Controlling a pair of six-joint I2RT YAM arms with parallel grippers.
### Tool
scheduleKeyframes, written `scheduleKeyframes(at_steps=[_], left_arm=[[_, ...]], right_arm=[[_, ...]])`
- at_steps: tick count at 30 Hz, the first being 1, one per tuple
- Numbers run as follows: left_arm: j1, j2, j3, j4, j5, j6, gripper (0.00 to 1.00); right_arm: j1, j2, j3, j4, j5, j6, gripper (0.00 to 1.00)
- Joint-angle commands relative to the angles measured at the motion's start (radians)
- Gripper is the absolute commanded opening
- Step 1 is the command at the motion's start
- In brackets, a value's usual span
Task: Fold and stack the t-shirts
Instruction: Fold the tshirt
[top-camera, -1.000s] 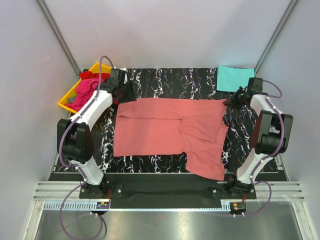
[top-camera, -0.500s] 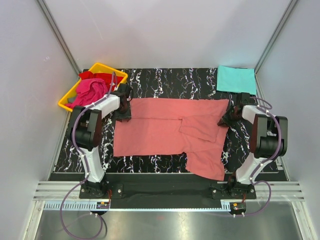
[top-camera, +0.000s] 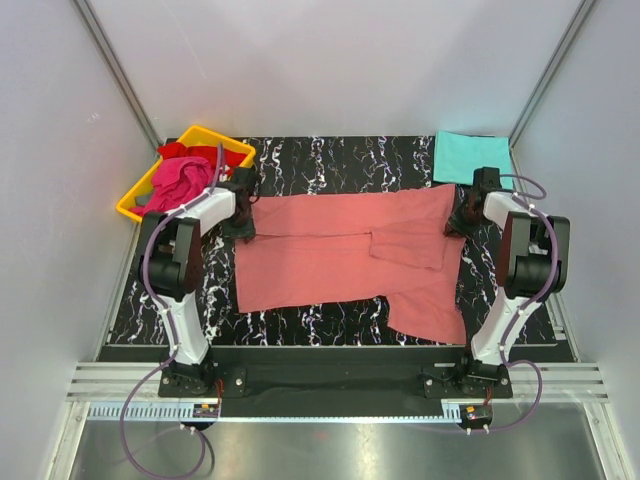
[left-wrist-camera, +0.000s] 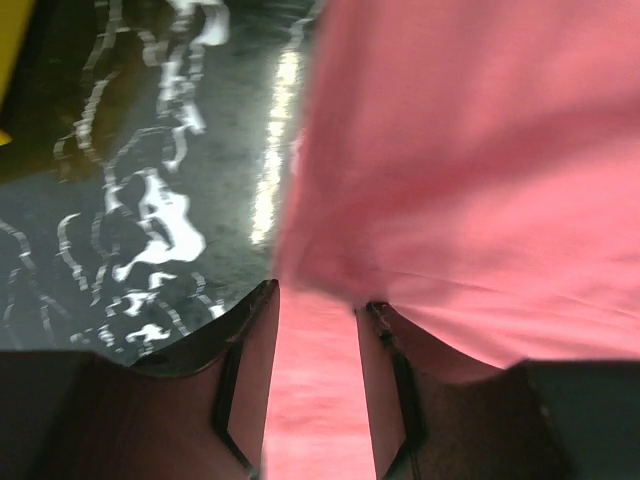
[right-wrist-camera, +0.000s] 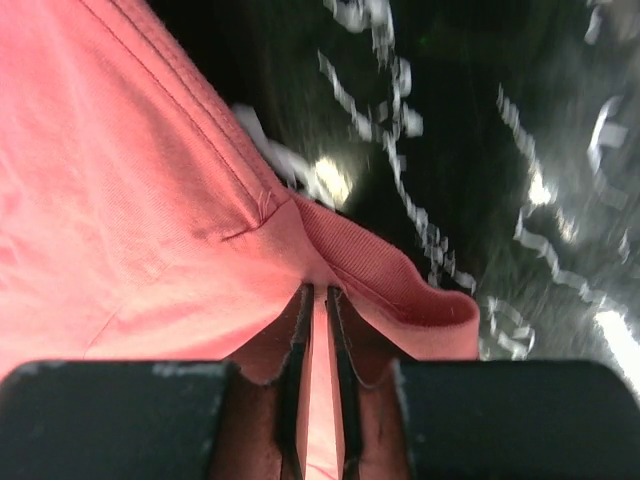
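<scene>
The salmon-pink t-shirt (top-camera: 330, 255) lies spread on the black marbled table, one sleeve trailing to the near right. My left gripper (top-camera: 243, 217) is at its far-left corner, partly open at the cloth; the left wrist view shows the pink cloth (left-wrist-camera: 470, 150) between the fingers of the gripper (left-wrist-camera: 318, 295). My right gripper (top-camera: 462, 217) is at the far-right corner, shut on the shirt's hem (right-wrist-camera: 130, 200), with the gripper (right-wrist-camera: 320, 290) pinching a fold. The turquoise t-shirt (top-camera: 472, 158) lies folded at the back right. The magenta t-shirt (top-camera: 178, 180) and the red t-shirt (top-camera: 185, 150) lie crumpled in the tray.
The yellow tray (top-camera: 215, 132) stands at the back left, just beyond my left arm. Bare marbled table (top-camera: 340, 160) shows behind the shirt and along the near edge. Grey walls close in on both sides.
Both grippers came down onto the shirt's far corners. The salmon-pink shirt has shifted back and to the right, its near sleeve with it.
</scene>
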Motion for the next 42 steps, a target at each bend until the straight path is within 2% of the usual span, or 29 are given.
scheduleKeyframes(at_steps=[1, 6, 13, 17, 25, 27, 31, 36, 42], left_arm=[[0.026, -0.112, 0.047, -0.025, -0.046, 0.009, 0.43], [0.024, -0.131, 0.148, 0.020, 0.164, 0.075, 0.48], [0.026, 0.045, 0.263, 0.062, 0.241, 0.112, 0.47], [0.024, 0.135, 0.343, -0.017, 0.258, 0.122, 0.44], [0.024, 0.132, 0.236, 0.050, 0.279, 0.113, 0.47], [0.023, 0.138, 0.225, 0.059, 0.273, 0.116, 0.44], [0.023, 0.142, 0.236, 0.059, 0.241, 0.118, 0.29], [0.023, 0.142, 0.263, 0.050, 0.215, 0.121, 0.00], [0.024, 0.156, 0.308, 0.015, 0.166, 0.116, 0.00]], right_arm=[[-0.028, 0.058, 0.068, -0.013, 0.147, -0.053, 0.18], [-0.029, 0.084, 0.112, -0.010, 0.111, -0.076, 0.20], [-0.031, 0.078, 0.152, -0.021, 0.056, -0.117, 0.21], [-0.031, 0.072, 0.146, -0.020, 0.065, -0.126, 0.21], [-0.039, 0.069, 0.149, -0.010, 0.064, -0.123, 0.21], [-0.040, 0.071, 0.149, -0.010, 0.062, -0.123, 0.21], [-0.042, 0.074, 0.141, -0.003, 0.059, -0.123, 0.21], [-0.043, 0.074, 0.131, 0.002, 0.062, -0.126, 0.21], [-0.052, 0.077, 0.134, -0.001, 0.061, -0.126, 0.21]])
